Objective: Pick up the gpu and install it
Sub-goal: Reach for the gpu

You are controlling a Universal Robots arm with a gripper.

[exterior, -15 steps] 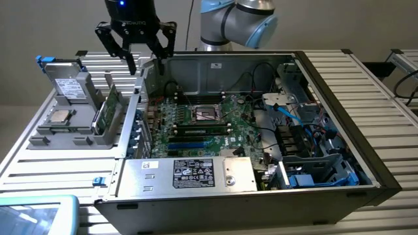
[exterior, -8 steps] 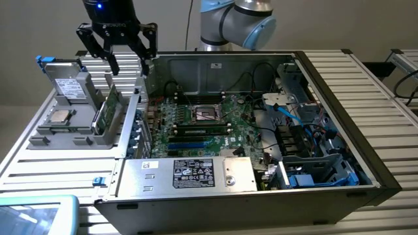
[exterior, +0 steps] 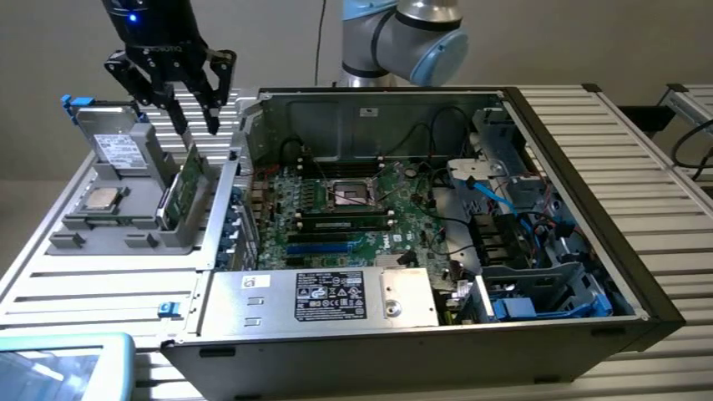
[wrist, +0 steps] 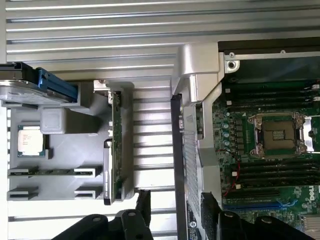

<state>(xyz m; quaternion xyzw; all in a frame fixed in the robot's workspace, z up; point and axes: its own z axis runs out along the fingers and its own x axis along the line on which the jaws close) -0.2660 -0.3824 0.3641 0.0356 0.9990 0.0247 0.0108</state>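
Observation:
The gpu [exterior: 185, 189] is a green card standing on its edge in a slot of the grey holder [exterior: 112, 224], at the exterior view's left beside the open computer case [exterior: 557, 167]. In the wrist view the gpu [wrist: 116, 145] shows edge-on, with its silvery bracket at one end. My gripper [exterior: 192, 119] hangs open in the air above the gpu, clear of it, with nothing between its black fingers [exterior: 212, 117]. The wrist view has the gripper [wrist: 175, 212] over the slatted table between the holder [wrist: 65, 160] and the case wall [wrist: 200, 125].
The holder also carries a hard drive [exterior: 118, 149] with blue clips, a square silver processor chip [exterior: 103, 198] and a narrow memory stick [wrist: 50, 171]. Inside the case lie the green motherboard [exterior: 368, 213] with its processor socket [wrist: 277, 135], cables and a power supply [exterior: 334, 296].

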